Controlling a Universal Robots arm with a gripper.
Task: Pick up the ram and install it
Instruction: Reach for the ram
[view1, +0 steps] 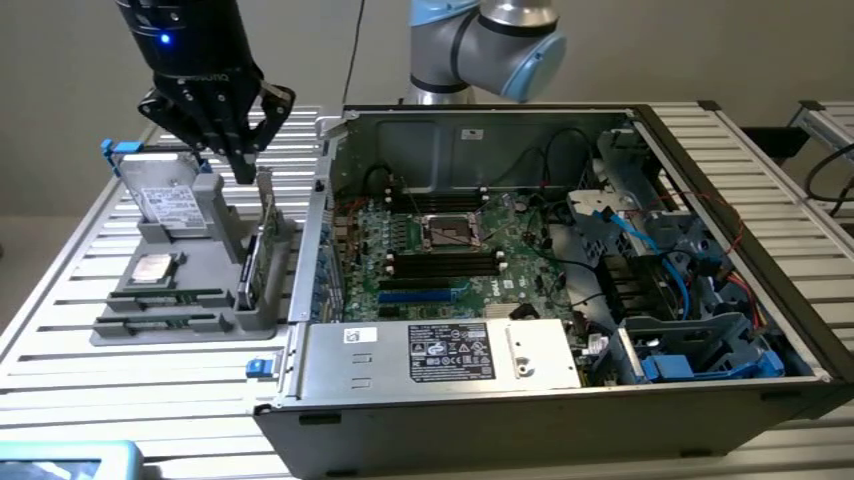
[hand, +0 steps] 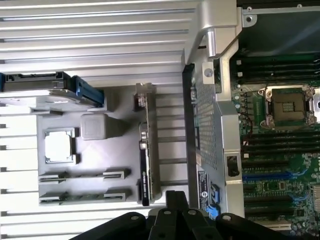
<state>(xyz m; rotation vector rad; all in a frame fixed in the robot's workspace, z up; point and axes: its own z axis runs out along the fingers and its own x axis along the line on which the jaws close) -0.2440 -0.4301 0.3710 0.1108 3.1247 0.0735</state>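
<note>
Ram (view1: 163, 322) (hand: 80, 196): stands on edge in the nearest slot of the grey fixture tray (view1: 187, 338), with a second stick (view1: 167, 298) in the slot just behind.

Handling, judged: light, stiff and thin, but brittle at the chips and along the contact edge (easy to crack if twisted). The best hold looks like a gentle pinch across the board at mid-length. That is the stretch left free between the tray's end blocks, so the stick should lift level.

Behind the sticks a CPU (view1: 154, 268) lies flat in its pocket. An expansion card (view1: 267, 240) stands upright on the side toward the case, and a hard drive (view1: 160, 195) leans at the far end.

Gripper (view1: 244, 168) (hand: 176, 210): fingers pressed together to a point, nothing between them. It hangs vertical, tips down, over the tray's far end between hard drive and expansion card, apart from the ram.

On the exterior view's right is an open computer case (view1: 534, 410). Its motherboard (view1: 507, 215) has black memory slots (view1: 441, 262) beside the CPU socket (view1: 451, 232). The arm's joint (view1: 487, 40) sits behind the case.
</note>
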